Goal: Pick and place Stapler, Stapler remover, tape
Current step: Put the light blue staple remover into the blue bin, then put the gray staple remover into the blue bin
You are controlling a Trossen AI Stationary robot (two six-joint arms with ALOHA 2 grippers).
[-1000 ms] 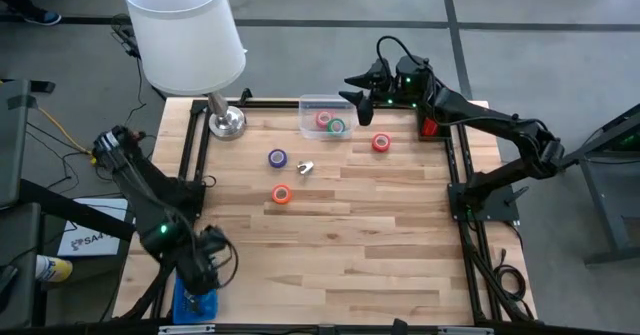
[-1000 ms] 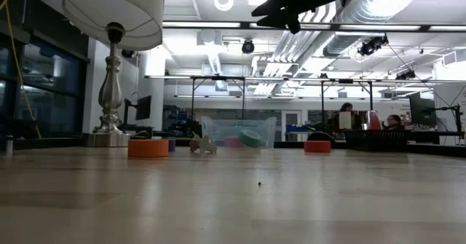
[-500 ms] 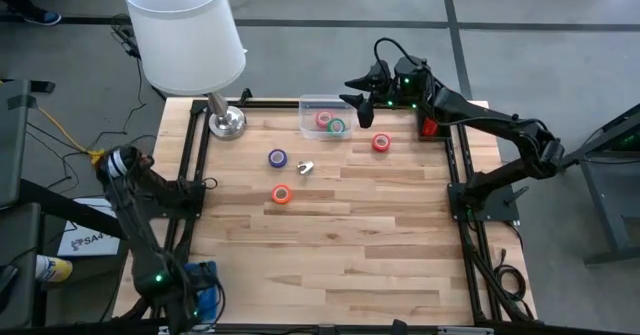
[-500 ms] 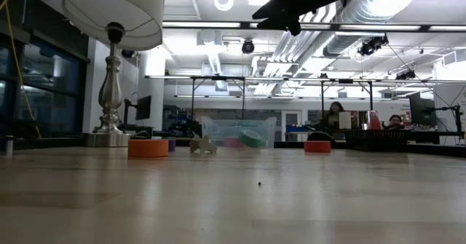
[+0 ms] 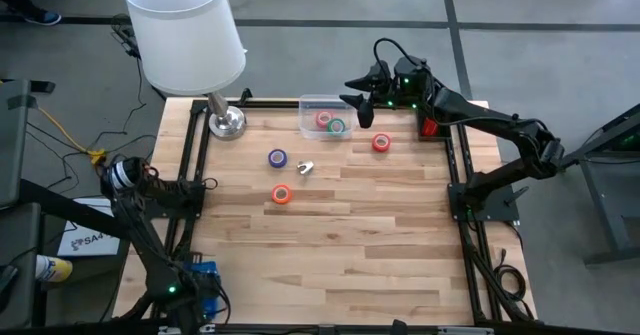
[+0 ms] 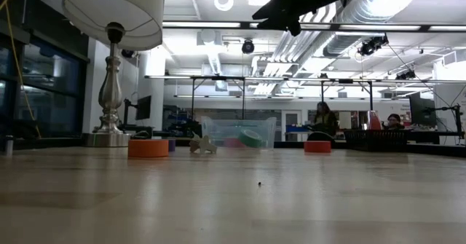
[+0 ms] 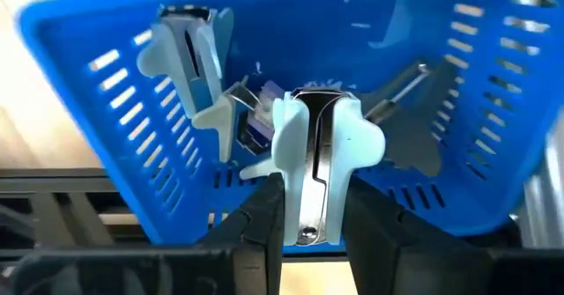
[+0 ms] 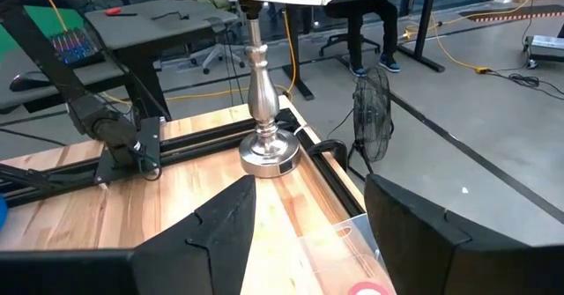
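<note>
My left gripper (image 7: 308, 229) is at the table's near left corner, inside the blue basket (image 5: 205, 277), shut on a white and silver staple remover (image 7: 315, 158). A second staple remover (image 7: 189, 57) lies in that basket. A third one (image 5: 306, 167) rests on the table among the tape rolls: purple (image 5: 277, 158), orange-red (image 5: 282, 194) and red (image 5: 381, 143). Two more rolls lie in the clear container (image 5: 312, 103). My right gripper (image 5: 360, 92) hangs open high above that container. A small red thing (image 5: 428, 127), perhaps the stapler, shows partly under the right arm. My left gripper pinches the staple remover between its two fingers (image 7: 264, 216) by the narrow end (image 7: 304, 232) nearest the wrist. The remover points away from the fingers into the basket. Whether its far end touches the basket I cannot tell.
A lamp with a white shade stands on its silver base (image 5: 226, 122) at the far left corner, also seen as the lamp (image 6: 111, 91) in the low view. Black rails (image 5: 455, 175) frame the table's sides. Bare wood fills the near half of the table (image 5: 340, 265).
My left arm has folded down toward the near edge, bringing its gripper lower over the blue basket at the near left corner. The right arm and the things on the table have kept still.
</note>
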